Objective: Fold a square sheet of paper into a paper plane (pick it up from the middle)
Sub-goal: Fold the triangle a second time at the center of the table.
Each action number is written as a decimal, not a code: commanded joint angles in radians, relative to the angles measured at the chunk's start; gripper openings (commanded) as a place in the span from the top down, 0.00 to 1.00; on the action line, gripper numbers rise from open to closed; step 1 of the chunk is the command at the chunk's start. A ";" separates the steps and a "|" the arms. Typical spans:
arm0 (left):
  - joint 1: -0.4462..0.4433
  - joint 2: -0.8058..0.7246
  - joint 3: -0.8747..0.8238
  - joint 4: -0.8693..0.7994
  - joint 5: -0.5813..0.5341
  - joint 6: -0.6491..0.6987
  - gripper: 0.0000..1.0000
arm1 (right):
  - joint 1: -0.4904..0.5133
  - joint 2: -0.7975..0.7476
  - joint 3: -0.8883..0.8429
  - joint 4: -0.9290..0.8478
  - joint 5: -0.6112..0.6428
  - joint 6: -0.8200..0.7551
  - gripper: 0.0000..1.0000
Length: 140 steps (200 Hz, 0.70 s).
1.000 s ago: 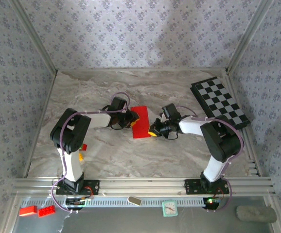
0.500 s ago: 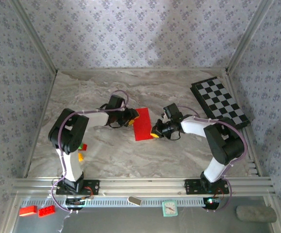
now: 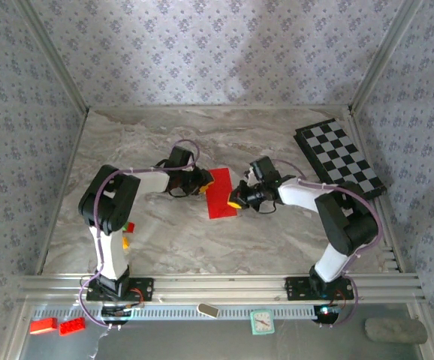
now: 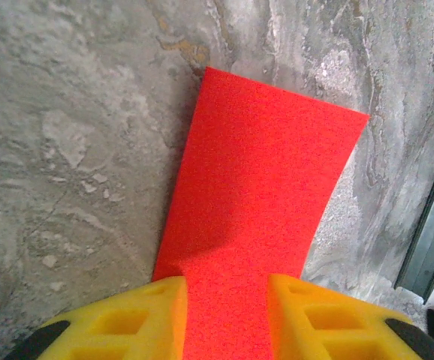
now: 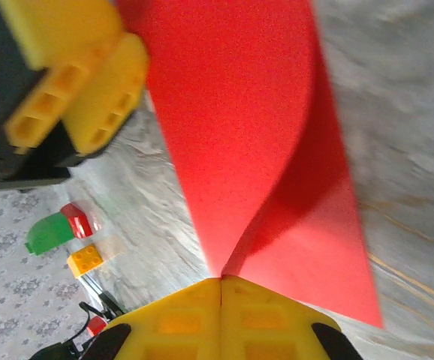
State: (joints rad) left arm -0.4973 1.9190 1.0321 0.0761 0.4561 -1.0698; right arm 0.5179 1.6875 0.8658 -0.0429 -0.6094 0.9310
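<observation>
The square sheet of paper (image 3: 221, 193) is bright red and lies folded over on the marble table between the two arms. My right gripper (image 3: 236, 202) is at its near right edge. In the right wrist view that gripper (image 5: 221, 283) is shut on the paper (image 5: 239, 127), whose upper layer curls up from the pinch. My left gripper (image 3: 204, 182) is at the paper's left edge. In the left wrist view its yellow fingers (image 4: 131, 319) stand apart over the paper (image 4: 258, 195), which runs beneath the gap of the left gripper (image 4: 224, 319).
A black-and-white checkered board (image 3: 341, 159) lies at the back right. Small toy bricks (image 3: 128, 229) sit by the left arm, seen also as green, red and yellow bricks (image 5: 70, 236). Red bricks (image 3: 55, 325), a small clock (image 3: 262, 321) and a grey block (image 3: 393, 330) lie below the rail.
The paper's near edge has shifted slightly right and down with the right gripper. The left gripper backed off a little and returned to the paper's left edge.
</observation>
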 commanded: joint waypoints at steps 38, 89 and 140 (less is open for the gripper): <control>-0.007 0.031 0.019 -0.099 -0.009 0.032 0.72 | 0.045 0.122 0.131 0.054 0.019 0.003 1.00; -0.012 0.034 0.020 -0.122 -0.019 0.042 0.75 | 0.073 0.177 0.191 0.008 0.076 -0.017 1.00; -0.016 0.038 0.022 -0.130 -0.022 0.047 0.76 | 0.082 0.207 0.206 0.001 0.110 -0.011 1.00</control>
State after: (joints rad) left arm -0.5003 1.9209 1.0466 0.0193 0.4522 -1.0428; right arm 0.5919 1.8709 1.0389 -0.0090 -0.5343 0.9276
